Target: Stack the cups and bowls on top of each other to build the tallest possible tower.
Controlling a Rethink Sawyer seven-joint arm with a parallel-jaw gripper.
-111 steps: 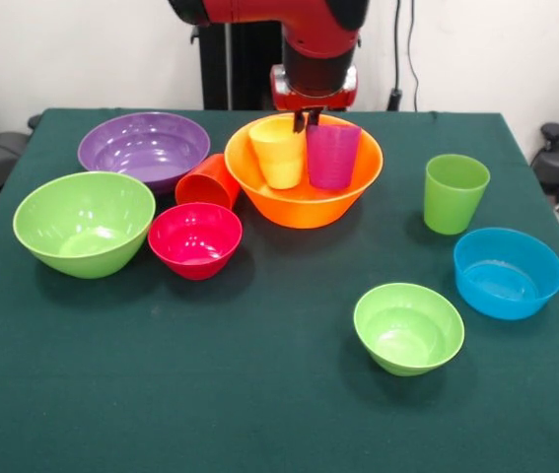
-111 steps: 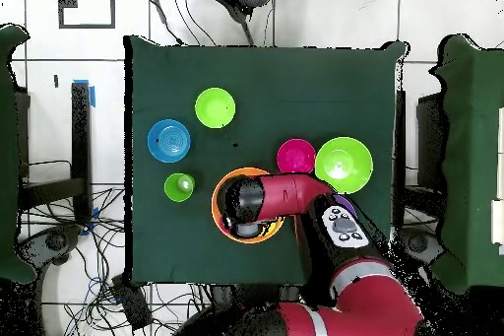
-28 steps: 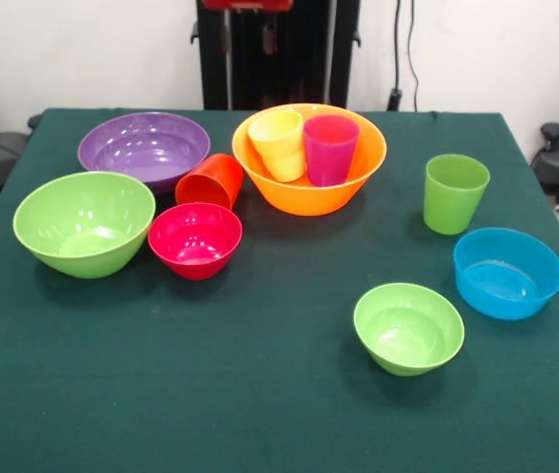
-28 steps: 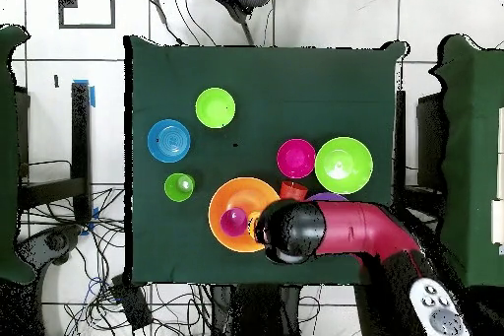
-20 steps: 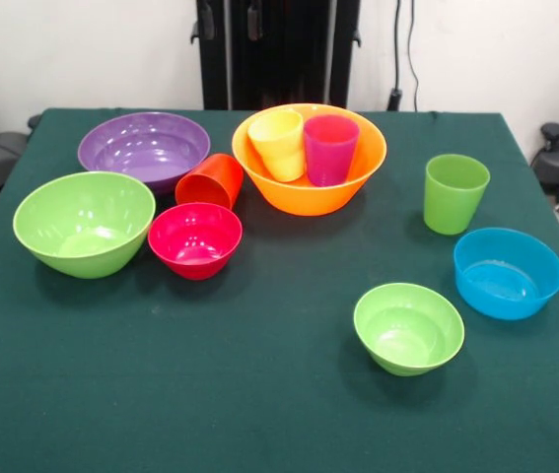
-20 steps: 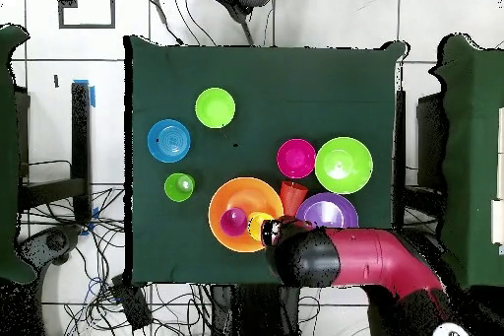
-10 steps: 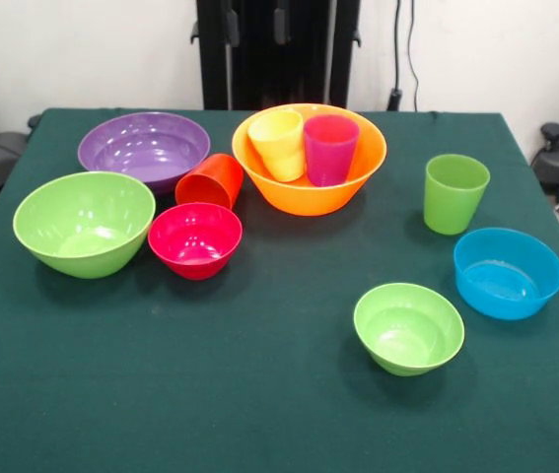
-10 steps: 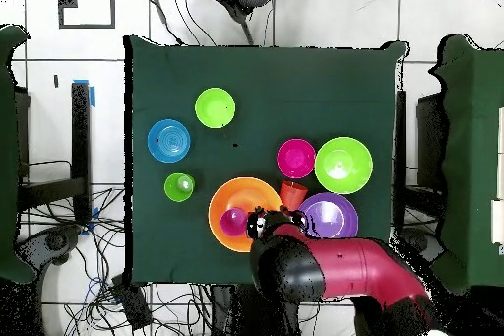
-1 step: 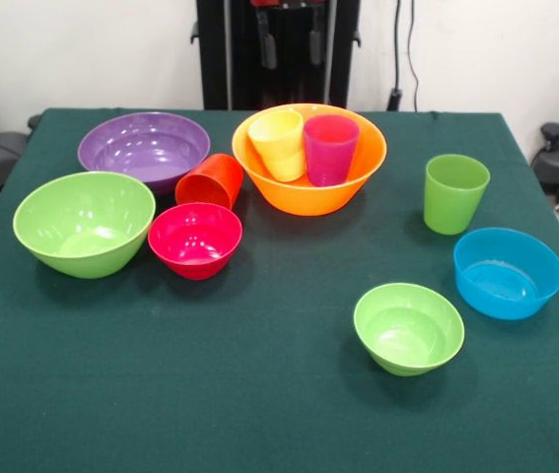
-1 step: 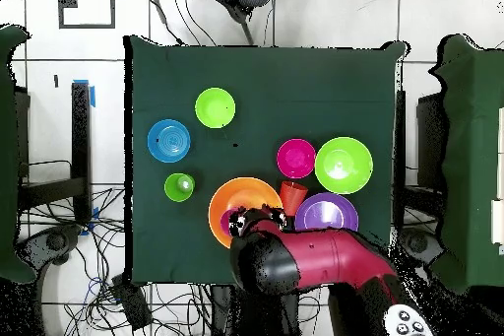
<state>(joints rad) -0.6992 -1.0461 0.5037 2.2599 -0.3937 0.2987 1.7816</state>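
Front view gives you 1 large glossy orange plastic bowl [image 9: 309, 172] holding 2 upright tumblers, smooth yellow cup [image 9: 278, 145] beside smooth magenta cup [image 9: 330, 149], on the green table [image 9: 259, 394]; overhead, the red-and-black arm [image 10: 315, 258] overhangs that bowl, jaws open.

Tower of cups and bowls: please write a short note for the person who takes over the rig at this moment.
Gripper: raised behind the large orange bowl; open.
Done: yellow cup and purple-magenta cup stand side by side in the orange bowl.
Left: orange-red cup on its side between purple bowl and pink-red bowl; large green bowl, green cup, blue bowl and small green bowl are unstacked.
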